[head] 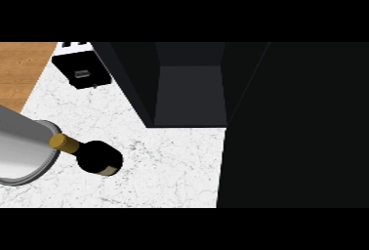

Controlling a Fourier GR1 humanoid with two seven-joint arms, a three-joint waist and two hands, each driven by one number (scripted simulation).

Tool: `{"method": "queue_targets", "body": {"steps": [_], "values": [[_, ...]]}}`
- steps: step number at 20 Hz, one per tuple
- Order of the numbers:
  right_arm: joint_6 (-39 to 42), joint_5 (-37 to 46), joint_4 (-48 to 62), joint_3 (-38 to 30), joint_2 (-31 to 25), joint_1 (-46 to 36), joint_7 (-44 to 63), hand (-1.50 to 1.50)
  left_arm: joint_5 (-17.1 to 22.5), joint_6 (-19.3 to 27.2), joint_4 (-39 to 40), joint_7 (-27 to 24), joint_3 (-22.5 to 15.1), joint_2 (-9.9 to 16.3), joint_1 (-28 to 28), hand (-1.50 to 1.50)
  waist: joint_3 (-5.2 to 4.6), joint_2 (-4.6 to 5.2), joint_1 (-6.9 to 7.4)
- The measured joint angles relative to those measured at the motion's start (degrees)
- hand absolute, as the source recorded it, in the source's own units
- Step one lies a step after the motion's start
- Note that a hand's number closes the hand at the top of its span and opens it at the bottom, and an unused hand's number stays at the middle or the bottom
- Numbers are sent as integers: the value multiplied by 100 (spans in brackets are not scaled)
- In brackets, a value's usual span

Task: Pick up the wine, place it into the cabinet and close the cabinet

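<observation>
While no hand shows, so neither's hold can be told, the wine [99, 157] stands on the surface [169, 161] just before the open cabinet [189, 93], glassy, weighty and breakable, best gripped round its body.

The grey forearm [22, 146] runs off the left edge, beside the wine bottle's [97, 157] top.

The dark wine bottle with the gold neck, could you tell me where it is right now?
In the head view the dark wine bottle stands on the white marble counter at lower left, its gold neck beside the grey forearm, below and left of the open dark cabinet.
</observation>
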Motion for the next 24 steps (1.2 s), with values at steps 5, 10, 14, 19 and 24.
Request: {"method": "queue_targets", "body": {"steps": [5,10,14,19,24], "values": [[77,-1,-20,-106,-41,-77,118,-150,-423,-241,518,91,-235,-208,-263,-150,-1,1,-3],[113,-7,-44,-221,-59,-147,238,-150,-860,-585,1138,120,-451,-414,-519,-150,-2,2,-9],[122,1,-46,-221,-16,-180,276,-150,-1160,-892,1476,108,-533,-602,-550,-150,-2,0,-1],[136,34,-22,-115,78,-193,254,-150,-1776,-1310,2061,-86,-641,-936,-769,-150,-2,1,-2],[118,61,-34,-72,113,-272,356,-150,-2639,-1634,2620,-587,-546,-1350,-1009,-150,-3,2,-3]]}}
